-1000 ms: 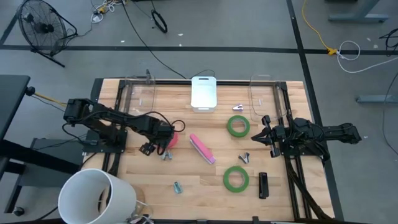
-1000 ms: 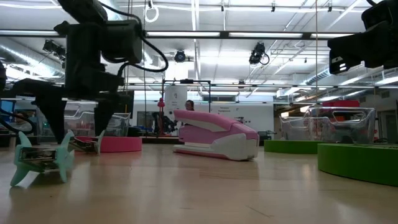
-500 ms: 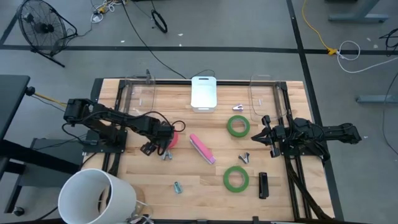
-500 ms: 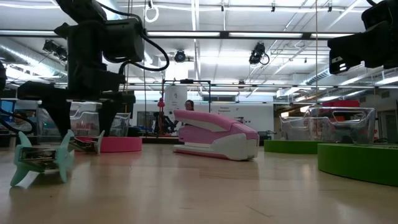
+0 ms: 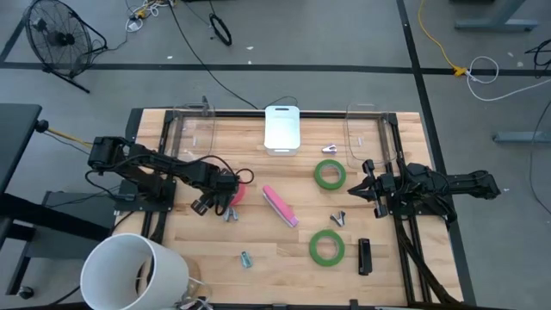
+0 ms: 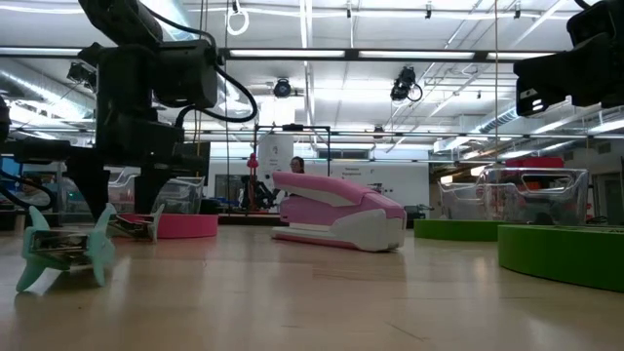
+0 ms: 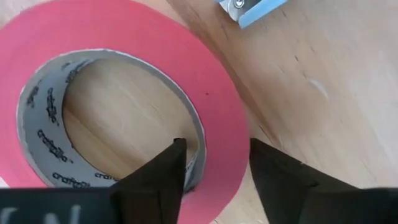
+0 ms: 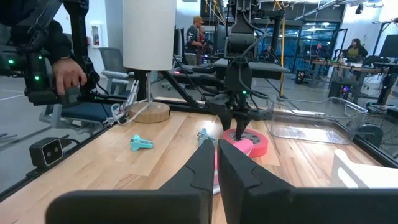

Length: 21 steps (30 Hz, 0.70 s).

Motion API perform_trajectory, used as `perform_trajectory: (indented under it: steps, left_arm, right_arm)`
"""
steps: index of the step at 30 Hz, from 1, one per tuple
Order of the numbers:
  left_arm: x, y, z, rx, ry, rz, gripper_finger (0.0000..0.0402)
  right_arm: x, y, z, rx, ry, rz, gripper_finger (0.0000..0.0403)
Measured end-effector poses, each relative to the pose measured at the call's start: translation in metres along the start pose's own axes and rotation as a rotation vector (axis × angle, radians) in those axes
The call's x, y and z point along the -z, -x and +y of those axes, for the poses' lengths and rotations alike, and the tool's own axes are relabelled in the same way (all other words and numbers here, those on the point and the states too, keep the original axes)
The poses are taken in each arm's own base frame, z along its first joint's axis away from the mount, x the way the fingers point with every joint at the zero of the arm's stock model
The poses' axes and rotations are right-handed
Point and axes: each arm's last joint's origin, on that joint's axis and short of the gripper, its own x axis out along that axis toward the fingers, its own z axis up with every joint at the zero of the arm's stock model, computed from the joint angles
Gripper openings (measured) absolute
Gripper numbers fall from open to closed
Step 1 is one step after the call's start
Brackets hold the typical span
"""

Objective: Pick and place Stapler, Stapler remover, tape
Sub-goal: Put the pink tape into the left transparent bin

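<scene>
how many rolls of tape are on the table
3. One green tape roll lies toward the table's far right, another green roll nearer the front edge, and the red-pink roll sits at the left gripper, one finger inside its ring.

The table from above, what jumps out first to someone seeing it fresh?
The left gripper straddles the wall of the red-pink tape ring at the table's left-centre, one finger inside the hole. A pink stapler lies diagonally mid-table, with two green tape rings to its right.

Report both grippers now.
Left gripper: fingers straddle the red tape wall, a gap at each finger, not gripping.
Right gripper: shut, empty.
</scene>
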Motion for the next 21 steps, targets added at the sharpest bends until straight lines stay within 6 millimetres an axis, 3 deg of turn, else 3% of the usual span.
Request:
perform_trajectory:
  steps: [8, 21]
  left_arm:
    - [0.0000, 0.0001, -0.0003, 0.005, 0.010, -0.001, 0.0092]
    - [-0.0048, 0.0080, 0.0042, -0.002, 0.120, -0.003, 0.0089]
  right_arm:
    - [-0.0001, 0.0000, 0.0000, 0.000, 0.000, -0.001, 0.0022]
    - [-0.0001, 0.0000, 0.0000, 0.000, 0.000, 0.000, 0.0022]
